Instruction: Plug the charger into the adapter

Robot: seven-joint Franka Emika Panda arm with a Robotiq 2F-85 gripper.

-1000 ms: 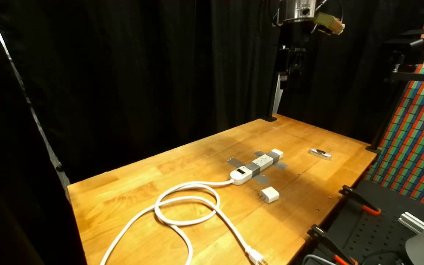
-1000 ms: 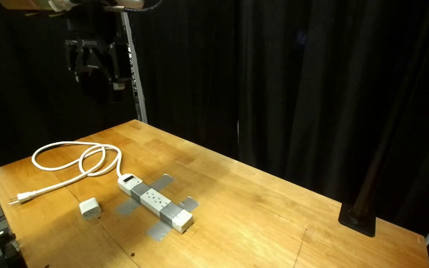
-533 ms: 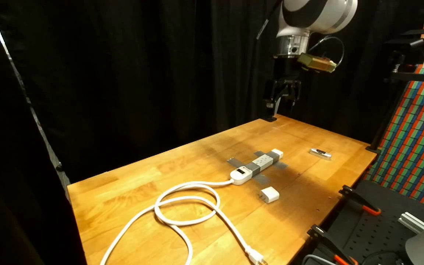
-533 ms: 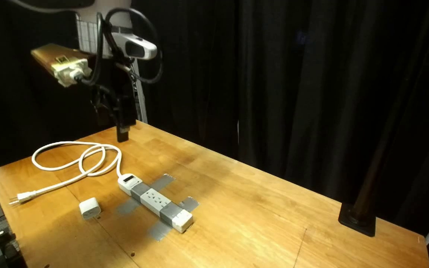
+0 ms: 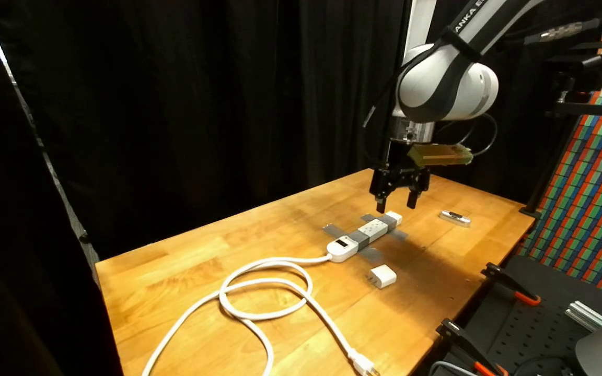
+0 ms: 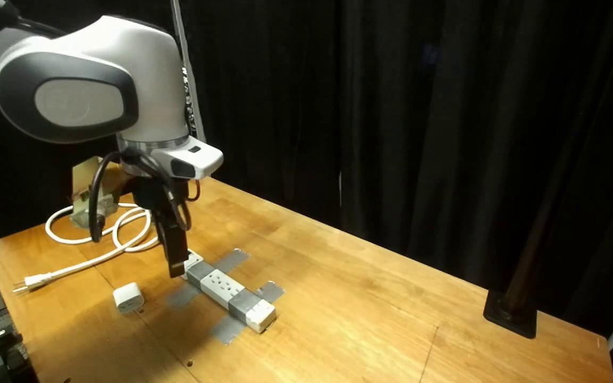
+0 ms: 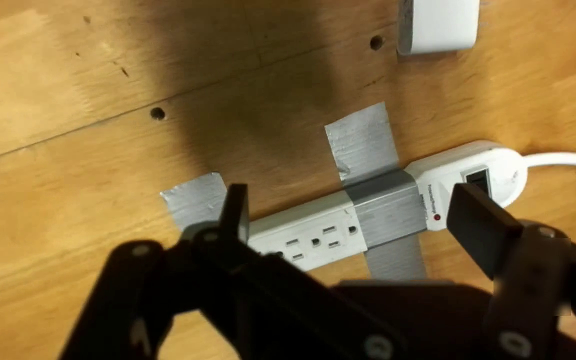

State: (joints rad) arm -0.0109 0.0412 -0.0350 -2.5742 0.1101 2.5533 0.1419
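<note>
Hovering above the light-brown wooden table (image 5: 186,271), the black two-fingered gripper (image 5: 396,204) hangs from a white-and-black robot arm (image 5: 447,86), its fingers (image 7: 485,227) spread wide. In the wrist view, the socketed middle of a long, narrow white power strip (image 7: 328,235) shows between the fingertips, down on the tabletop. Two bands of silvery-grey tape (image 7: 390,210) cross the strip and run out onto the wood at both sides. A dark switch (image 7: 479,178) sits at one end, where a thick, round white cable (image 5: 265,317) comes out, loops across the table and leads to a white plug (image 5: 361,361) with metal prongs. The small, white, cube-like charger (image 5: 384,277) with rounded edges lies on the table near the strip's switch end, apart from it, its prongs on the side toward the cable's loops. Beside the strip's opposite end, in an exterior view, lies a small, oblong, pale object (image 5: 455,221) with a dark patch on top. Two black clamps (image 5: 510,282) with orange parts sit along a table edge, and a black curtain (image 5: 201,130) hangs behind.
</note>
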